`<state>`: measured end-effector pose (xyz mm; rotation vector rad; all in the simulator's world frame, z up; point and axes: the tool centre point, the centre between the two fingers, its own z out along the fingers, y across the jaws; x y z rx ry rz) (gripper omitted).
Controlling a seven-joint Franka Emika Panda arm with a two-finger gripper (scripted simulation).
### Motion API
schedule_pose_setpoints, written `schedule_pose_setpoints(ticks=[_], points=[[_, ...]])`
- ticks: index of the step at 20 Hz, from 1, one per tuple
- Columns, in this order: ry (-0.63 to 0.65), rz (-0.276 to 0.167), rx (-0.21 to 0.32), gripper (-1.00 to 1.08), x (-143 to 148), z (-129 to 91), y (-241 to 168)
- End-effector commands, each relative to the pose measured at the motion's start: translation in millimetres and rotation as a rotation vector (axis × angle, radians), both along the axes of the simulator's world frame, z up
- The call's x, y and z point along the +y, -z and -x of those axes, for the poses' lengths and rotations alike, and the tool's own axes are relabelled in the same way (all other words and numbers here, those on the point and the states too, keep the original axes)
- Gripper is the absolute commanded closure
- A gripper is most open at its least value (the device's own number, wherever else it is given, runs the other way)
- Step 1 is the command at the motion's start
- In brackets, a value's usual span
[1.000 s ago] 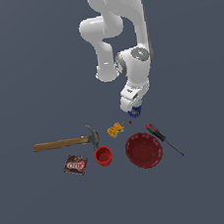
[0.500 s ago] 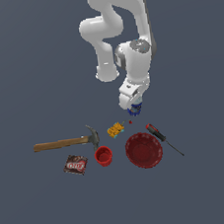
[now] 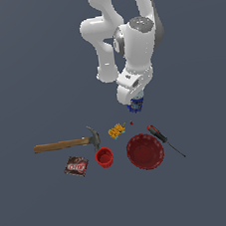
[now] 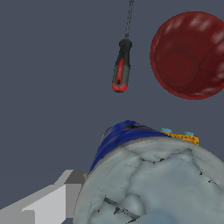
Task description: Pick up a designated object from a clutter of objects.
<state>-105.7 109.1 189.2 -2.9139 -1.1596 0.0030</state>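
One blue can [image 3: 135,105], several others below.

Even, diffuse illumination is rendered; no cast shadows are seen. Soft highlights are shown on the red bowl [image 4: 189,54]. Close surfaces in the wrist view are rendered coarse.

The arm is rising — its wrist joint sits higher in the exterior view than it did a second ago, and the upper links are folding closer together. The gripper [image 3: 135,104] is climbing with it, though only slightly, and it is carrying the blue can [image 3: 135,105] along between its fingers. The can is now hanging a little farther above the small yellow-orange item [image 3: 117,131] and the red bowl [image 3: 145,151] than before — the gap between can and clutter is widening by a small step over each of the two earlier moments. The forearm is also tilting a touch more toward the exterior view's right.
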Motion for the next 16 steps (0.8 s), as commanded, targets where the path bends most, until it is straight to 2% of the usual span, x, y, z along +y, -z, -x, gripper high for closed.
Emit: schedule_pose_setpoints(ticks=[1, 16], points=[[0.000, -0.001, -0.003, 1.08, -4, -9, -23], [0.001, 0.002, -0.003, 1.08, -30, -65, -156]])
